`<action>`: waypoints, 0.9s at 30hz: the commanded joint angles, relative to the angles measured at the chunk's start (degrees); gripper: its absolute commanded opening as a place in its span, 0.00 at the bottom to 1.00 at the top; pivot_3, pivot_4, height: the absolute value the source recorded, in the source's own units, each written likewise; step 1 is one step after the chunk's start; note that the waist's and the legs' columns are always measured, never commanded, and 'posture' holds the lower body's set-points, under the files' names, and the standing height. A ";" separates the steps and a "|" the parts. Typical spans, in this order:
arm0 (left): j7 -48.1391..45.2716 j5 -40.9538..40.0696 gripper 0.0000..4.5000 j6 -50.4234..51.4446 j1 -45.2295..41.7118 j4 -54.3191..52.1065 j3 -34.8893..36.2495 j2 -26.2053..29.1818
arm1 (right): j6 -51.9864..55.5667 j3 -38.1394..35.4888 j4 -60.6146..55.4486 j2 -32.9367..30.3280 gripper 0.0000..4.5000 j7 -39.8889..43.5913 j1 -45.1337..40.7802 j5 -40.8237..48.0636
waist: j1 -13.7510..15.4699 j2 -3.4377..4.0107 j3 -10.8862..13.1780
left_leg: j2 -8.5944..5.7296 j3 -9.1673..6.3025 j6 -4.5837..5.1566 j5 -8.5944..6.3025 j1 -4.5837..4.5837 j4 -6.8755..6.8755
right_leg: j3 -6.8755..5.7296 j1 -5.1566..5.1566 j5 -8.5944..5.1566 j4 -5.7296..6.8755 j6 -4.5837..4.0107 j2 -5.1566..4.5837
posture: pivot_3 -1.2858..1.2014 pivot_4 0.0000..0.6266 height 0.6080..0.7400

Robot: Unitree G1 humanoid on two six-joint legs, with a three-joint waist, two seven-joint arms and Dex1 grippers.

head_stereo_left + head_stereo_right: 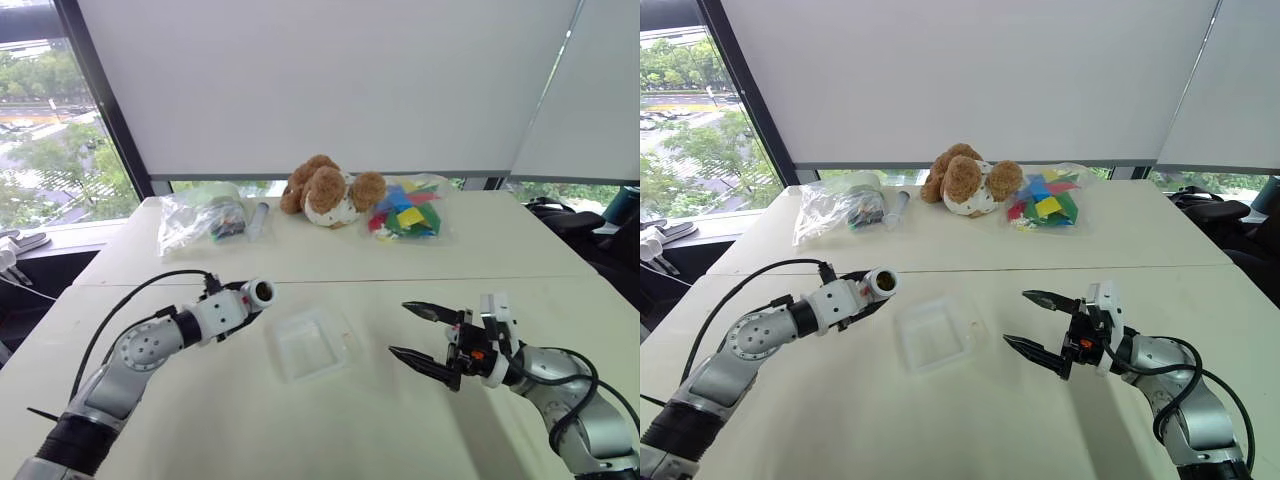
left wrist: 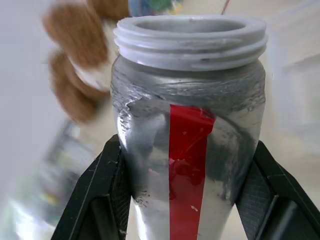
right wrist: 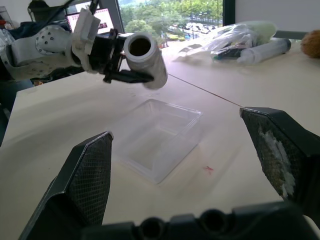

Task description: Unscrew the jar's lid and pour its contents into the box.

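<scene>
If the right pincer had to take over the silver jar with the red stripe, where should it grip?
Probably the silver-grey metal jar body just behind its open threaded mouth, coming from the robot's right. It lies about level in the left pincer, which clamps its rear part, leaving the front bare. The right pincer stands open beyond the clear plastic box.

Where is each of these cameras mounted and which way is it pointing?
Head pair: looks forward and down over both arms at the table, box and teddy bear.
Left wrist: looks along the left end effector, shut on the open, lidless jar.
Right wrist: looks between the open right end effector fingers across the box.
Shared: jar, box and left end effector show in head and right wrist views.
</scene>
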 commanded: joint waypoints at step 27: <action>72.21 71.20 0.46 9.38 -11.37 8.00 -20.31 4.14 | -1.16 -0.29 -2.39 1.50 0.98 -3.59 1.23 0.34 | -0.21 -0.04 -0.01 | -0.21 0.01 0.01 0.01 0.01 -0.02 | -0.02 -0.09 -0.04 0.22 0.11 -0.01 | 0.52 0.24 1.00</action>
